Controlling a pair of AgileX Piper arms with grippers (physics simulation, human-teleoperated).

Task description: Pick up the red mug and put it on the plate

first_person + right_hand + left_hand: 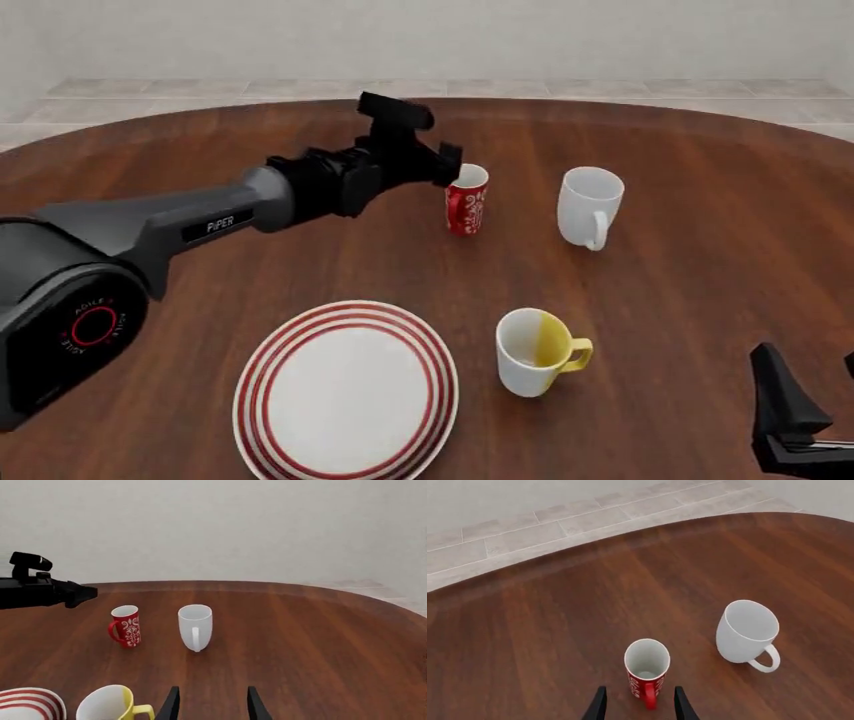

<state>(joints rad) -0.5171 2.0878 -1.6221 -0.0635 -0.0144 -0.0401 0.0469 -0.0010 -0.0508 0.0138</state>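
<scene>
Left fingers: my left gripper (640,705) shows 2 dark fingertips (598,706) spread apart at the bottom centre of the left wrist view, closed on nothing; the red mug's handle sits in the gap between them, and I cannot tell whether anything touches.
Right fingers: my right gripper (212,703) has its 2 tips parted over bare wood at the bottom centre of the right wrist view, with nothing between them; in the front view it sits low in the bottom right corner (798,425).
Red mug: the red mug (466,199) stands upright just above centre in the front view, white inside, right at the end of my left arm (200,225), which reaches in from the left edge.
Plate: the plate (344,391) lies at the bottom centre-left of the front view, well apart from the red mug, its near rim close to the bottom edge of the frame.
White mug: the white mug (590,206) stands right of the red mug with a clear strip of wood between them.
Yellow mug: the white-and-yellow mug (537,350) sits just right of the plate's rim, near but apart.
Open room: the table (694,300) is bare wood on the right side; its curved far edge runs across the top of the front view, behind both upper mugs.
</scene>
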